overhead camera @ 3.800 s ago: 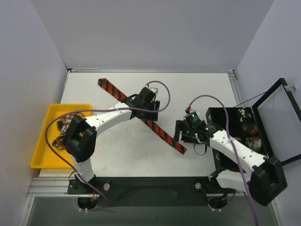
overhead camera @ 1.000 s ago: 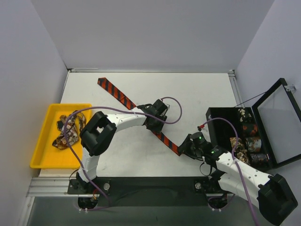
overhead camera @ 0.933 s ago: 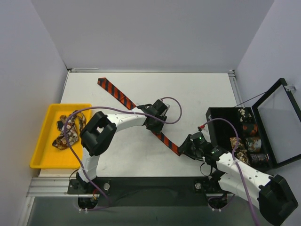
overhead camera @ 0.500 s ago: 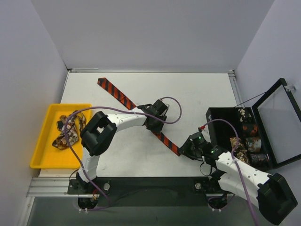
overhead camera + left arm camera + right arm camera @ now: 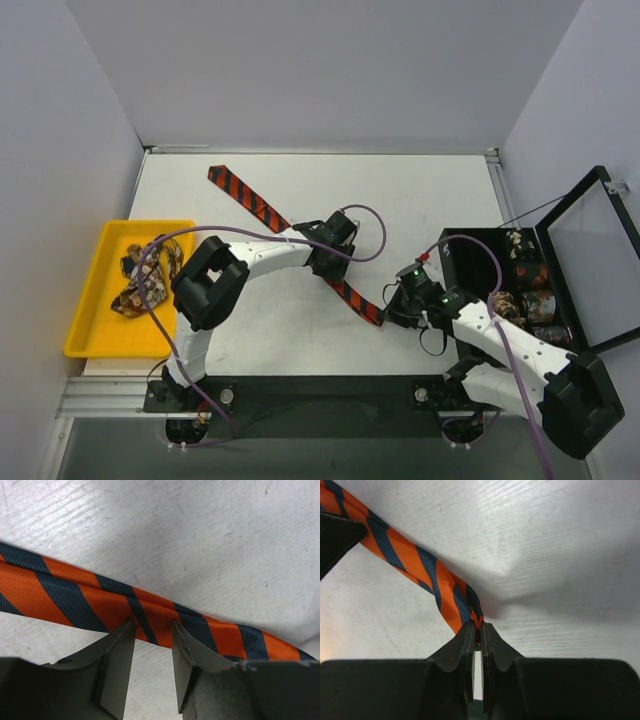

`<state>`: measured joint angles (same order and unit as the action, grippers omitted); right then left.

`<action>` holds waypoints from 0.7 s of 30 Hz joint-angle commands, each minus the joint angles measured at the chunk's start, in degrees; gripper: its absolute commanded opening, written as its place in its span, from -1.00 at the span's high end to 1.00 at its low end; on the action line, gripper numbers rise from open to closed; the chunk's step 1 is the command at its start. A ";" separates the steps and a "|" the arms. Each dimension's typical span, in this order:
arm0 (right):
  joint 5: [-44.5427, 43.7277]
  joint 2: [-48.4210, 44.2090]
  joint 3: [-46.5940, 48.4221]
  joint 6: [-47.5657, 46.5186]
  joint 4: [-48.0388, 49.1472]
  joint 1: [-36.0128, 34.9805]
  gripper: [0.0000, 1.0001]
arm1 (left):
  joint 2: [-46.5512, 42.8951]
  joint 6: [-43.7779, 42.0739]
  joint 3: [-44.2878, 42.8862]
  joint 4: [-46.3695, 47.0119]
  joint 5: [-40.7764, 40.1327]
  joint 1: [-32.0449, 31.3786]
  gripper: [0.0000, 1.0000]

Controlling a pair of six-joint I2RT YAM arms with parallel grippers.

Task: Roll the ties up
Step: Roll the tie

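Observation:
A tie (image 5: pixel 250 200) with red-orange and dark diagonal stripes lies slantwise on the white table, from the far left down to the near right. My left gripper (image 5: pixel 328 265) stands over its middle. In the left wrist view its fingertips (image 5: pixel 153 625) are apart and rest on the near edge of the tie (image 5: pixel 70 595), with bare table between them. My right gripper (image 5: pixel 388 312) is at the narrow near end. In the right wrist view it (image 5: pixel 478 626) is shut on the bunched tip of the tie (image 5: pixel 410 555), which rises slightly off the table.
A yellow tray (image 5: pixel 88 318) at the left edge holds patterned brown and cream ties (image 5: pixel 140 280). A black box (image 5: pixel 480 232) at the right holds rolled ties (image 5: pixel 530 290), and its glass lid (image 5: pixel 590 255) stands open. Purple cables loop above both arms.
My right gripper has shut on the tie's narrow end and shifted slightly up and right with it. The left gripper and the rest of the tie have stayed put.

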<state>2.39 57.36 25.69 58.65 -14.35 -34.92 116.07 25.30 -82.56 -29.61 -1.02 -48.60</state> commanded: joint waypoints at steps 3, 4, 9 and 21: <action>-1.60 4.68 6.82 -1.61 -7.45 0.11 1.00 | 1.62 1.07 0.39 -0.28 -0.30 0.08 0.09; -1.60 5.21 7.52 -1.53 -7.97 0.11 1.00 | 1.61 1.33 0.47 -0.28 -0.04 0.08 0.09; -0.99 10.65 13.23 -1.17 -8.15 0.20 1.00 | 1.97 2.12 0.39 -0.10 0.66 0.17 0.09; 1.82 20.15 20.71 -2.75 -3.33 -0.06 1.00 | 1.09 3.00 1.79 1.04 1.02 0.43 0.09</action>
<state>3.64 76.58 44.42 56.62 -19.31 -34.92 116.07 27.42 -82.43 -29.30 -0.86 -48.36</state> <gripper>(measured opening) 0.065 0.456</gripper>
